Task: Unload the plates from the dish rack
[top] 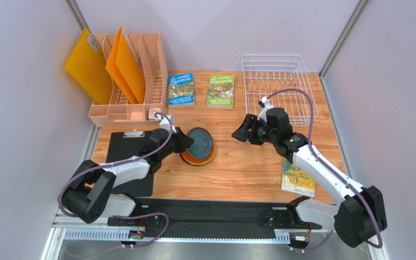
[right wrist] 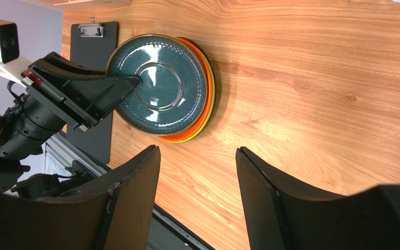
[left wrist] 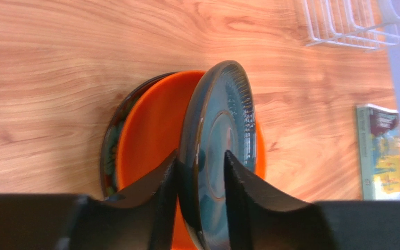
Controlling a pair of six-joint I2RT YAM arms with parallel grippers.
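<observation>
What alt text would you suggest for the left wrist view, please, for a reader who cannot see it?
The left gripper straddles the rim of a dark teal plate tilted over an orange plate and a dark patterned plate, on a wooden table. A white wire dish rack and a book show at the right edge.

Four small round plates at centre of the top view, the lower three stacked flat: glossy dark teal-black plate (top: 200, 142) on top, held tilted by the left gripper, off-centre toward upper right. Under it orange plate (left wrist: 150, 130), lime green plate (right wrist: 213, 99) showing only a thin rim, dark red floral plate (left wrist: 109, 151) at the bottom. White wire rectangular dish rack (top: 272, 86) with upright prongs stands at upper right, well apart from the stack.
</observation>
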